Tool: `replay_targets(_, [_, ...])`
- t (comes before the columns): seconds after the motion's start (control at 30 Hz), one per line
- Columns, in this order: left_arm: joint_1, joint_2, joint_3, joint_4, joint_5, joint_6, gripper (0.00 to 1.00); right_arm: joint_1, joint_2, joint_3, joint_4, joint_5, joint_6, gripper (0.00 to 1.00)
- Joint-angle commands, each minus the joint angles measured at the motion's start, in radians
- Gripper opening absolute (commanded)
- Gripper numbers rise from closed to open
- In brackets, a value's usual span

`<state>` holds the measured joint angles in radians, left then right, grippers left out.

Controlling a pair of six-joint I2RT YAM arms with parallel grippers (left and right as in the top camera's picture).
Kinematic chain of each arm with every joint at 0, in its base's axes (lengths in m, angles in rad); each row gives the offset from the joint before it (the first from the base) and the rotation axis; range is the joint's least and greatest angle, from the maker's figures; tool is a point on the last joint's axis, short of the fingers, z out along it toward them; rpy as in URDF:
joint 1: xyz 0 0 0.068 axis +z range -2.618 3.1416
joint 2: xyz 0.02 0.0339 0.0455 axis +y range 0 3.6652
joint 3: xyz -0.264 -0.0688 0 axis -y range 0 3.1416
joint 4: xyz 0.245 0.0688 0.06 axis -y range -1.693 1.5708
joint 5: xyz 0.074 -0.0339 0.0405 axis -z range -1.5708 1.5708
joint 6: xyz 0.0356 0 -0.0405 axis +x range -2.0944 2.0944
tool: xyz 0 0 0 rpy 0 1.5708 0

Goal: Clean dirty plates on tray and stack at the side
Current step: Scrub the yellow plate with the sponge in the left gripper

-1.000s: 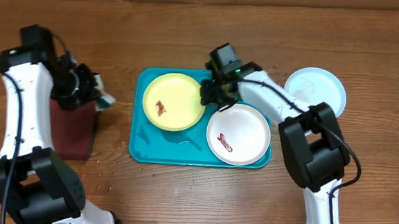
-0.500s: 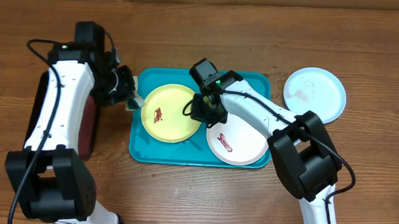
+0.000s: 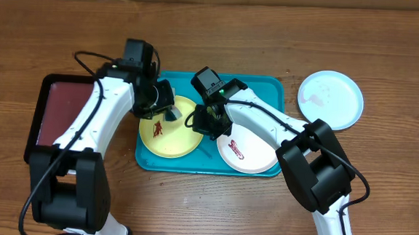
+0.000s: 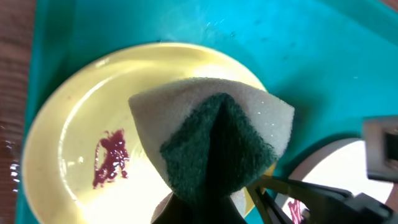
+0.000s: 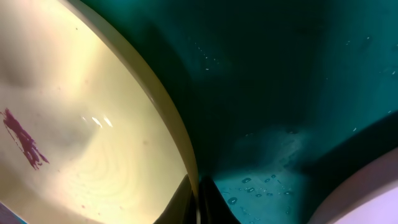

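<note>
The yellow-green plate (image 3: 166,133) lies in the left half of the teal tray (image 3: 259,85), with a red-brown smear (image 3: 156,127). My left gripper (image 3: 167,112) is shut on a white and green sponge (image 4: 214,137) held over the plate's upper right part. My right gripper (image 3: 197,122) is shut on the yellow-green plate's right rim (image 5: 177,146). The white plate (image 3: 255,151), also smeared, lies in the tray's right half. The light blue plate (image 3: 331,98) lies on the table right of the tray.
A dark maroon black-rimmed tray (image 3: 57,112) sits on the wooden table left of the teal tray. Water drops lie on the teal tray floor (image 5: 261,180) between the plates.
My left arm swung right from the maroon tray, bringing the sponge over the yellow-green plate. My right gripper moved down and slightly left, already holding that plate's right rim; the plate shifted slightly down-left.
</note>
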<state>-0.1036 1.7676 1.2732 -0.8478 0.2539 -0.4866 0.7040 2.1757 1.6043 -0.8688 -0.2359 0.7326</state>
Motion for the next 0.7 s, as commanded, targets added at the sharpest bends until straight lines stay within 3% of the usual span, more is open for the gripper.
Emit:
replay_targets(0.0, [-0.004, 0.060, -0.018, 0.009, 0.060, -0.074, 0.04, 0.002, -0.023, 0.006, 0.004, -0.011, 0.005, 0.04])
replay_targets(0.33, [-0.019, 0.220, -0.018, -0.014, 0.058, -0.051, 0.04, 0.002, -0.023, 0.006, 0.003, 0.000, 0.005, 0.04])
replay_targets(0.67, [0.011, 0.224, -0.018, -0.179, -0.367, -0.047, 0.04, 0.002, -0.023, 0.006, 0.002, 0.018, 0.005, 0.04])
